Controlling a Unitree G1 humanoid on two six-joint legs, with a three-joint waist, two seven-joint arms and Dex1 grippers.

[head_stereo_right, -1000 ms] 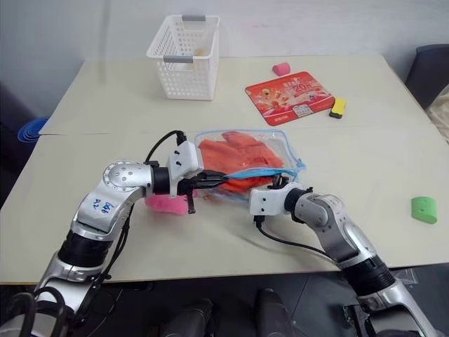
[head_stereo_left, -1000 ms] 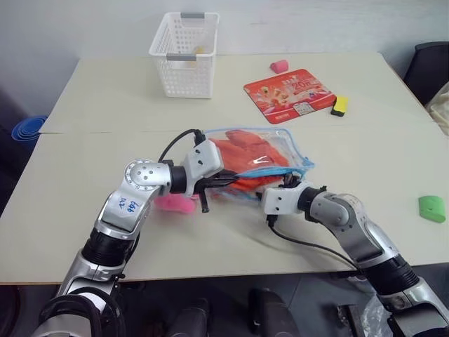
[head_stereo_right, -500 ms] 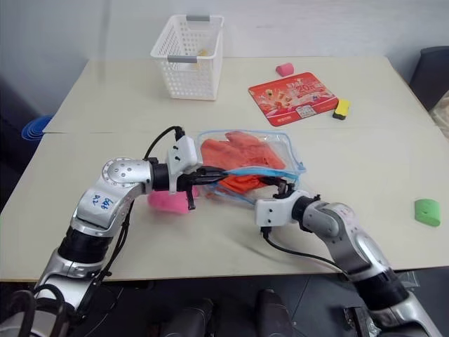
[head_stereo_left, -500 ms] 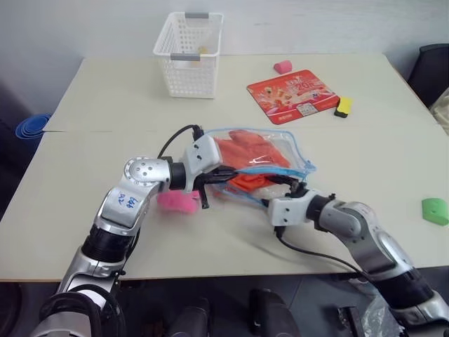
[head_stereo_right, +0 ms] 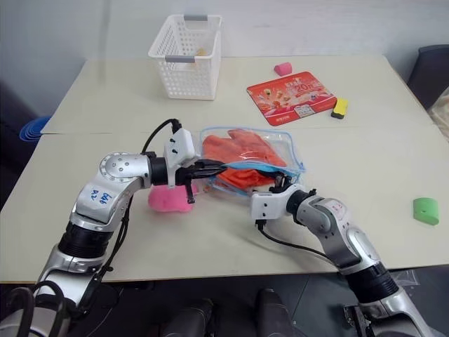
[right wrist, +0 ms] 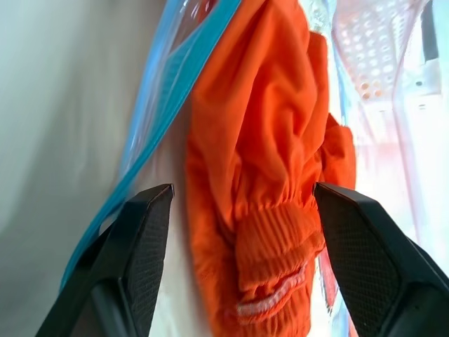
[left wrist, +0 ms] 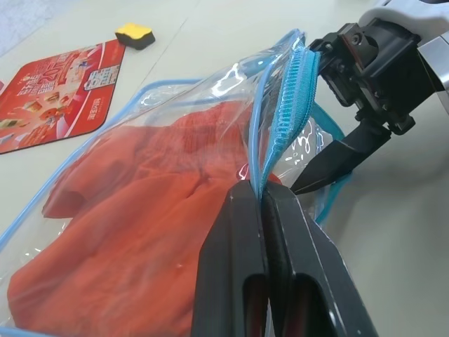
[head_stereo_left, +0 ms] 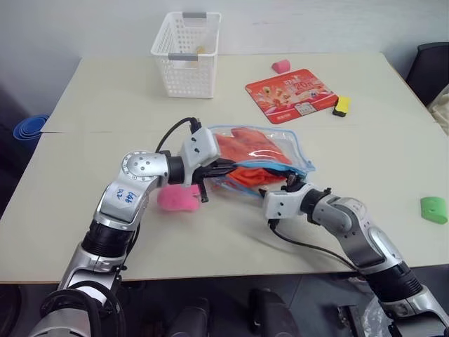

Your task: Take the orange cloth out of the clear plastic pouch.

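Note:
The clear plastic pouch [head_stereo_left: 263,151] with light blue edging lies mid-table, and the orange cloth [head_stereo_left: 249,160] is bunched inside it. My left gripper [head_stereo_left: 223,167] is shut on the pouch's blue zipper edge [left wrist: 284,119] and holds that side of the mouth up. From the near right, my right gripper [head_stereo_left: 289,184] stands open at the mouth. In the right wrist view its fingers [right wrist: 144,232] straddle a ribbed fold of the orange cloth [right wrist: 263,161], with small gaps on both sides.
A pink plush lump [head_stereo_left: 177,199] lies just under my left forearm. At the back stand a white basket [head_stereo_left: 186,53], a red printed packet [head_stereo_left: 290,94], a small pink piece [head_stereo_left: 280,66] and a yellow block [head_stereo_left: 342,104]. A green piece [head_stereo_left: 433,208] sits by the right edge.
My left gripper has kept its hold on the zipper edge. My right gripper pulled back a little from the pouch, then returned to its mouth with a slight roll, staying open.

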